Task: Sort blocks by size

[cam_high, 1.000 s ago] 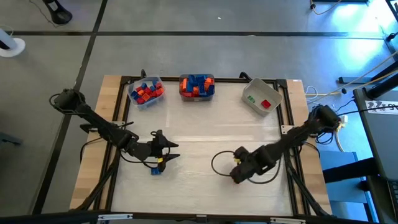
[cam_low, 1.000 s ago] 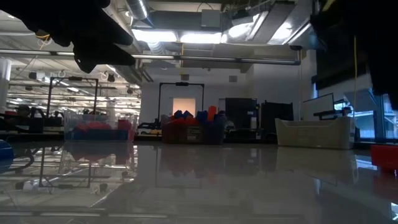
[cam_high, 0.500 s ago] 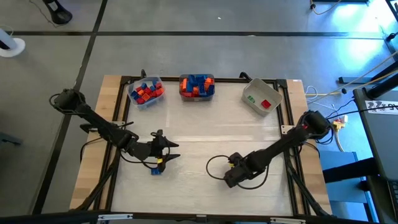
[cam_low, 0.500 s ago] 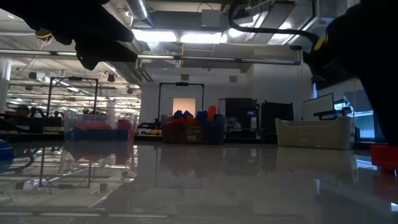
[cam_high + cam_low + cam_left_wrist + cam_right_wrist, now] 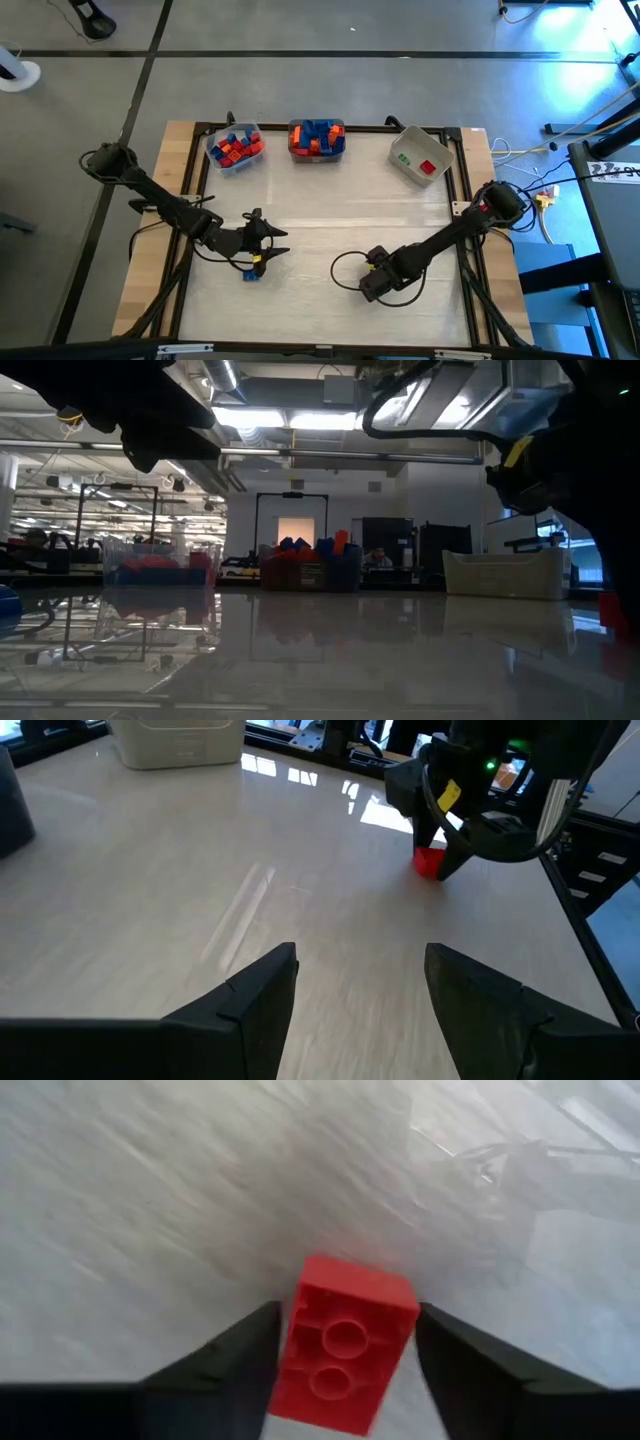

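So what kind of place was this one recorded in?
Most likely a robotics lab or open workshop. The low view shows an exposed ceiling with ducts and strip lights, and racks and monitors behind the table. Two robot arms work over bins of toy bricks.

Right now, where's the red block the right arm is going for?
The red block lies on the table, front right, between the right gripper's open fingers; the left wrist view shows it under that gripper.
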{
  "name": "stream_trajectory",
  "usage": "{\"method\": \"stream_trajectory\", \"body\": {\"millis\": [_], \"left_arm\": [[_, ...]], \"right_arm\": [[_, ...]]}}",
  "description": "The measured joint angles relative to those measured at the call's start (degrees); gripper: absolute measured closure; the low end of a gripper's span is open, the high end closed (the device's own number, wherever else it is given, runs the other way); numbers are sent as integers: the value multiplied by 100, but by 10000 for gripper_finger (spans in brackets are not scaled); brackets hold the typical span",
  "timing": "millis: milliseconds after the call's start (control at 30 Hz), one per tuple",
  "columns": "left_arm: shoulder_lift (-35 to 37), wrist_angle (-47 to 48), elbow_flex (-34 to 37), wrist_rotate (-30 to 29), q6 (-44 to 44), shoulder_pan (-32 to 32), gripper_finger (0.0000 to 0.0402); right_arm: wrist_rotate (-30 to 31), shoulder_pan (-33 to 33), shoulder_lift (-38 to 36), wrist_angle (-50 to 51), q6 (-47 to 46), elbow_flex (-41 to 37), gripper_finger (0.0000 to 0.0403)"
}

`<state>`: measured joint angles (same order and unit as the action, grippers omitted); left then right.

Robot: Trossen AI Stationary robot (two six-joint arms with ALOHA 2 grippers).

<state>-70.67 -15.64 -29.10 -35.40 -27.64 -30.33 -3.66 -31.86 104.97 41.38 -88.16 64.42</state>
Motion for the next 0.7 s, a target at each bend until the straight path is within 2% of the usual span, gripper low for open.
{"method": "stream_trajectory", "body": {"millis": [200, 400, 700], "left_arm": [[1, -2, 0, 0, 0, 0, 192], [2, -2, 0, 0, 0, 0, 192], [2, -4, 0, 0, 0, 0, 192]], "right_arm": [[4, 0, 4, 139, 246, 6, 265], [15, 0, -2, 173, 599, 9, 268], [440, 50, -394, 704, 853, 138, 260]]}}
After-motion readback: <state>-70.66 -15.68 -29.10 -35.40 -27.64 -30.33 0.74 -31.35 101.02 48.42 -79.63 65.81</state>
